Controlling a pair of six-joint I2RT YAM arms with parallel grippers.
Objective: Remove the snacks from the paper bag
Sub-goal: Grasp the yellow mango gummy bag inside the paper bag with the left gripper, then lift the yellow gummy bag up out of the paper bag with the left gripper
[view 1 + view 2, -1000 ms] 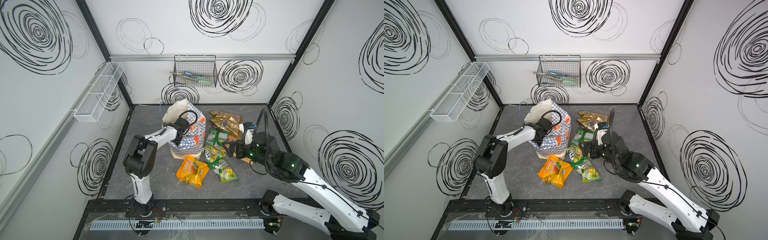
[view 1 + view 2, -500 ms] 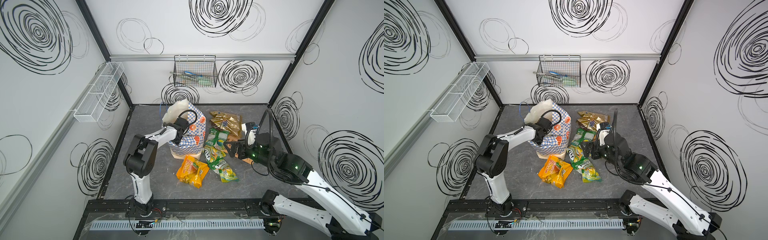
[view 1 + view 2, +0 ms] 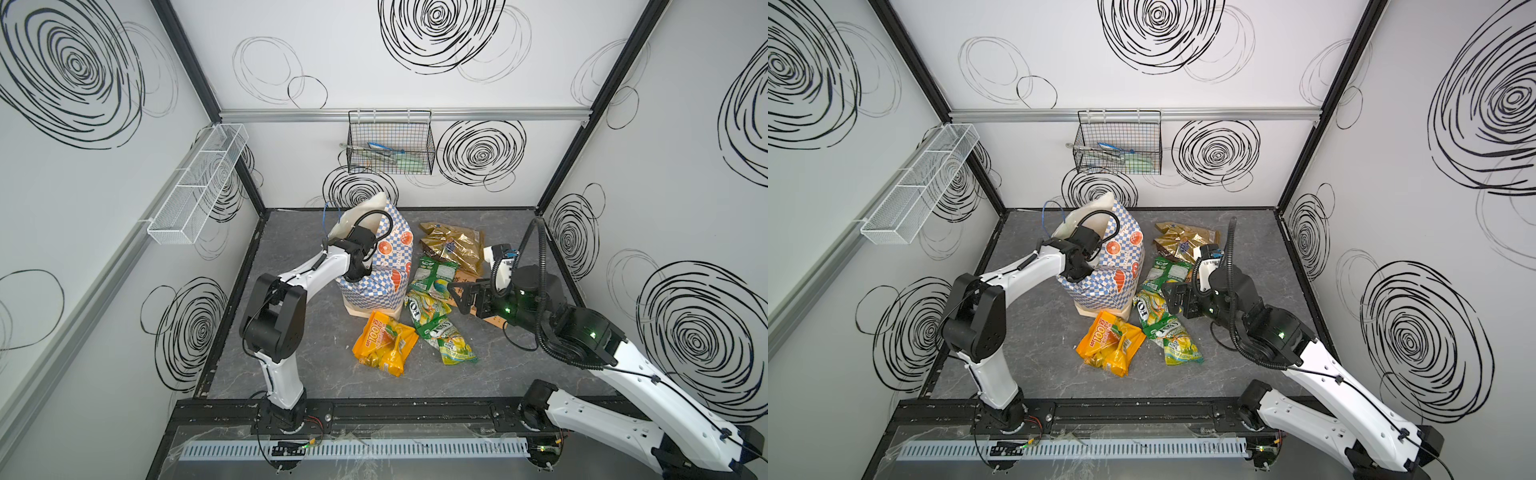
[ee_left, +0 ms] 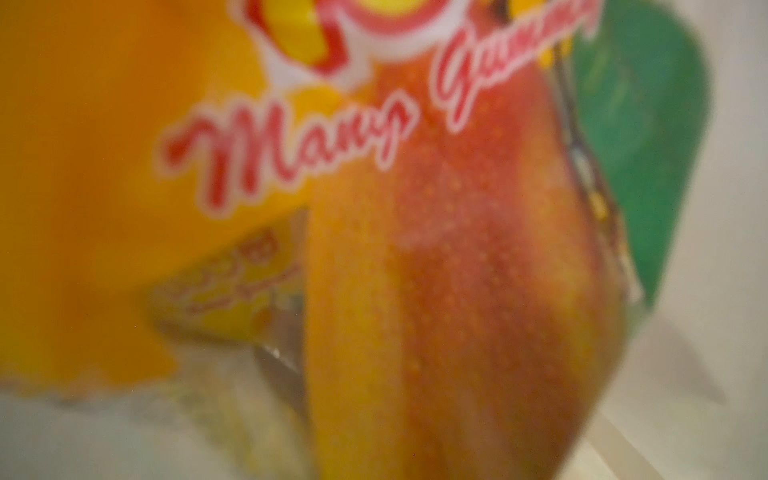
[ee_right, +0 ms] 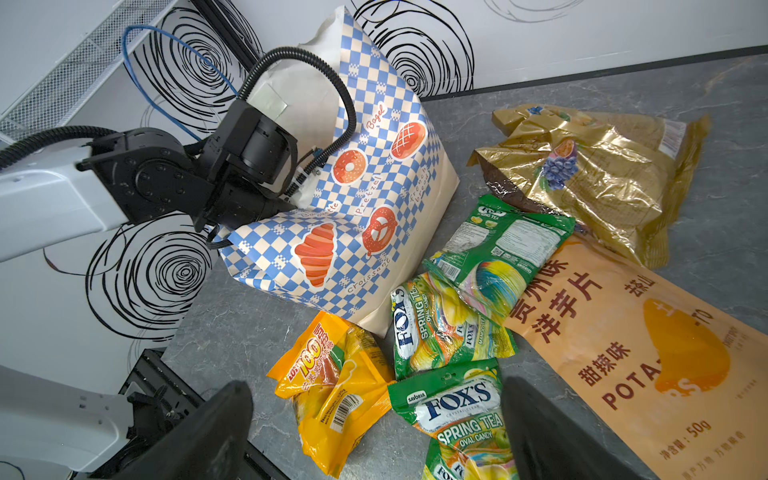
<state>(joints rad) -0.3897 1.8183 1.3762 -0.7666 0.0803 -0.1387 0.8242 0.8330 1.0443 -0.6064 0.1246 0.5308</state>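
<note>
Closest to the front rail, on the grey table [image 3: 291,374]: the yellow-orange "100" packs [image 3: 384,343], already out and lying flat. Just behind, the green-yellow packs [image 3: 432,309], strung in a loose row toward the back. Right gripper [image 5: 376,386] next, fingers spread wide and gripping nothing, hovering over those green-yellow packs with the orange-tan pouch [image 5: 623,353] alongside. Beside the paper bag, not above its mouth, so poorly placed for a reach inside. Then the paper bag [image 3: 376,274] itself, standing on its base, leaning a little, mouth up and open toward the left arm. And there, the key spot: left gripper [image 3: 363,245] down inside that mouth, pointing along the bag's height. Fingers hidden by the paper in both top views and out of shot in the left wrist view, so cannot tell whether pressed together on anything. Dead ahead of it, filling that wrist view: a mango gummy packet [image 4: 415,270], blurred from sheer closeness, still inside against the pale bag wall. Long axis hard to call at this range. Looks like a grasp-and-lift step for the left arm, calling for a straight pull back up along the bag's tall axis, clear of the rim. Farthest back, the gold-brown foil pack [image 3: 451,245], out on the table and out of play.
</note>
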